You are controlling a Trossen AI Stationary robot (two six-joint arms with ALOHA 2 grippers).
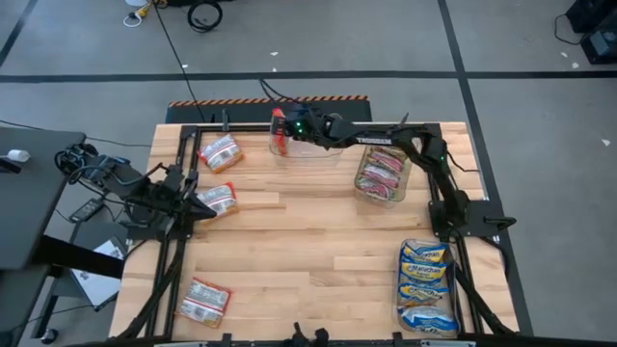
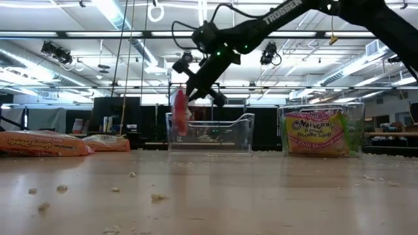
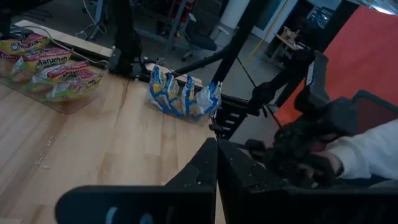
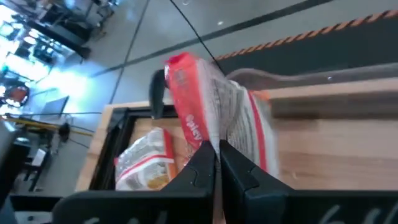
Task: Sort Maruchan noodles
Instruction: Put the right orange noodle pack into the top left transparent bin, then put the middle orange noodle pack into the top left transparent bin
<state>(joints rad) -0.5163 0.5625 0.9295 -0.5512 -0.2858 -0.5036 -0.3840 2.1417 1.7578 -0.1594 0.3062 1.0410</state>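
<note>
My right gripper [image 1: 285, 129] is over the table's far middle, shut on a red-and-white noodle packet [image 2: 179, 111]. The packet hangs at the left end of an open clear bin [image 2: 210, 134]; whether its lower end is inside, I cannot tell. My left gripper [image 3: 216, 155] is shut with nothing between its fingers, at the table's left beside a red-and-white packet [image 1: 217, 200] lying flat. Two more red-and-white packets [image 1: 220, 152] [image 1: 204, 301] lie flat on the table. Yellow-and-pink packets fill one bin [image 1: 383, 173] and blue-and-yellow packets another [image 1: 426, 284]. My right gripper pinches the red-and-white packet between its two fingers at one edge [image 4: 214, 134], coming slanting down from the table's right. The packet is lifted clear of the table and hangs edge-up below the fingers [image 2: 191, 91], its lower end level with the clear bin's wall.
The wooden table [image 1: 308, 251] has crumbs scattered over its middle. The bins stand along the far and right sides. Beyond the table a person's white sleeve [image 3: 373, 149] shows in the left wrist view. A black-and-orange striped strip [image 1: 270, 100] lies past the far edge.
</note>
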